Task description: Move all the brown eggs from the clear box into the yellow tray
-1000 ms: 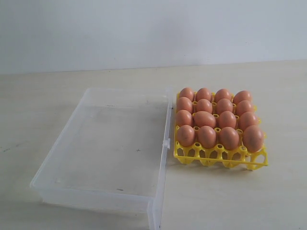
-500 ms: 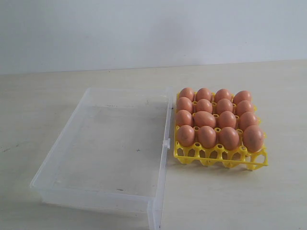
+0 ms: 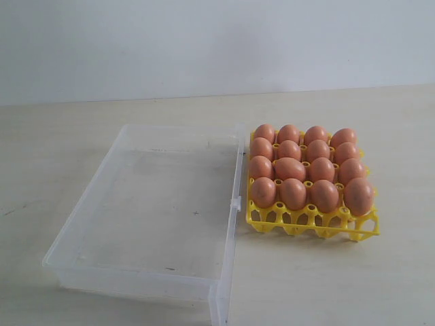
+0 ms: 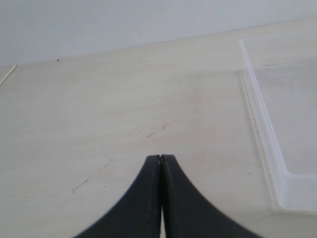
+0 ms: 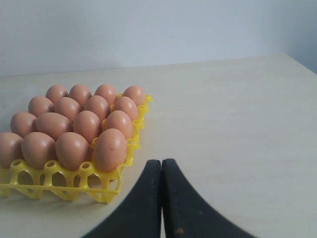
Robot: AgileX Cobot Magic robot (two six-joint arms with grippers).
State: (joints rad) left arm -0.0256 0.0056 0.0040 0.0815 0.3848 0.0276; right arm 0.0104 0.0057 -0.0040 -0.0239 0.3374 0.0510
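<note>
Eggs fill the tray, both grippers closed on nothing

Eggs [image 3: 304, 166], sixteen of them, sit in the tray [image 3: 309, 227] in four rows of four, one to each cup. Most stand upright. The second egg in the third row back to front leans sideways and looks broader than its neighbours.

The tray rests on the table [image 3: 340, 285], just beside the right long wall of the box [image 3: 156, 204], so close that the two seem to touch. Whether they do cannot be told. A small latch tab [image 3: 236, 202] sticks out from that wall toward the tray. The table shows through the box's floor.

Neither arm appears in the exterior view. In the left wrist view the left gripper [image 4: 160, 158] has its black jaws pressed tip to tip, with nothing between them. It is over bare table, with one corner of the box off to the side. In the right wrist view the right gripper [image 5: 162, 162] is likewise closed and holds nothing. It is near the tray's nearest corner but clear of it.
</note>
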